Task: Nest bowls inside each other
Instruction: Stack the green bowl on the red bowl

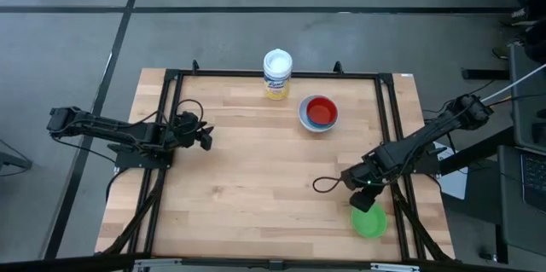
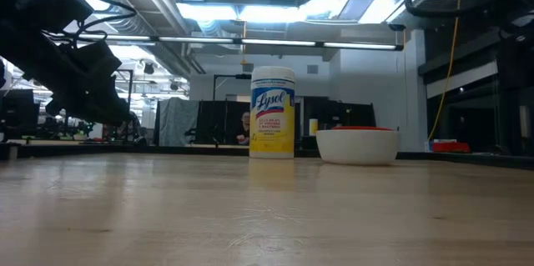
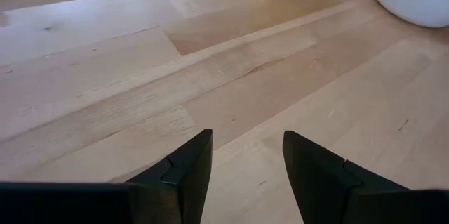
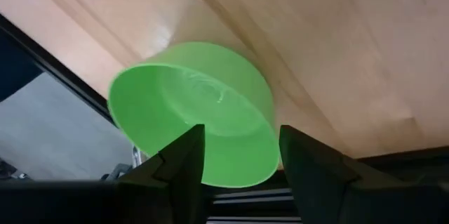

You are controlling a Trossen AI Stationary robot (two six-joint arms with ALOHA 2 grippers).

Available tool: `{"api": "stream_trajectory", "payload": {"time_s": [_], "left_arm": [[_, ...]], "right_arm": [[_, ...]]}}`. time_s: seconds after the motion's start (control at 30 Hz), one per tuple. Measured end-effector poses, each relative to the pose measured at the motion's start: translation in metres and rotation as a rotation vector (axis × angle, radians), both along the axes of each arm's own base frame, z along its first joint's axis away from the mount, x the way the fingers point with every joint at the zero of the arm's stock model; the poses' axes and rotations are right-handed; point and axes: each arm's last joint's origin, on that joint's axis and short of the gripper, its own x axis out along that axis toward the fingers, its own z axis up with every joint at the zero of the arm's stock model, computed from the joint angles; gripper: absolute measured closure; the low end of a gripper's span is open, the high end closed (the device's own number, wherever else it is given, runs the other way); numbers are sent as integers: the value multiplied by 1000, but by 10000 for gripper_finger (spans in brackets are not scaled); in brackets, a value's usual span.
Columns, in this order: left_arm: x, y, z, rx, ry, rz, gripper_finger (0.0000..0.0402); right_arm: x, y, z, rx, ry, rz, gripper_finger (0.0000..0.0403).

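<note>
A green bowl (image 4: pixel 193 108) sits upright at the table's near right corner (image 1: pixel 369 222), close to the black frame rail. My right gripper (image 4: pixel 238 136) hovers open just over it, slanting down, one finger over the bowl's hollow and the other outside its wall. A white bowl (image 1: pixel 317 115) stands at the far middle-right with a blue bowl and a red bowl (image 1: pixel 321 110) nested in it; the low view shows the white bowl (image 2: pixel 358 146) too. My left gripper (image 1: pixel 207 138) waits open at the table's left, above bare wood (image 3: pixel 245 140). My right gripper's fingers stand on either side of the green bowl's far wall, coming from above at a slant. Whether either finger touches the wall, I cannot tell. The bowl rests on the table.
A white-lidded cylindrical wipes container with a yellow label (image 1: pixel 277 74) stands at the far edge, left of the white bowl. A black frame rail (image 1: pixel 394 136) runs round the tabletop. A dark cable loop (image 1: pixel 327 185) lies beside my right gripper. The table's middle is bare wood.
</note>
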Motion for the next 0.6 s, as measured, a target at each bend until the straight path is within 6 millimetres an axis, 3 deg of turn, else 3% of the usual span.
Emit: {"api": "stream_trajectory", "payload": {"time_s": [0.6], "left_arm": [[0,0,0,5,11,-4,231]], "right_arm": [[-3,-3,-12,-40,-24,-19,242]]}}
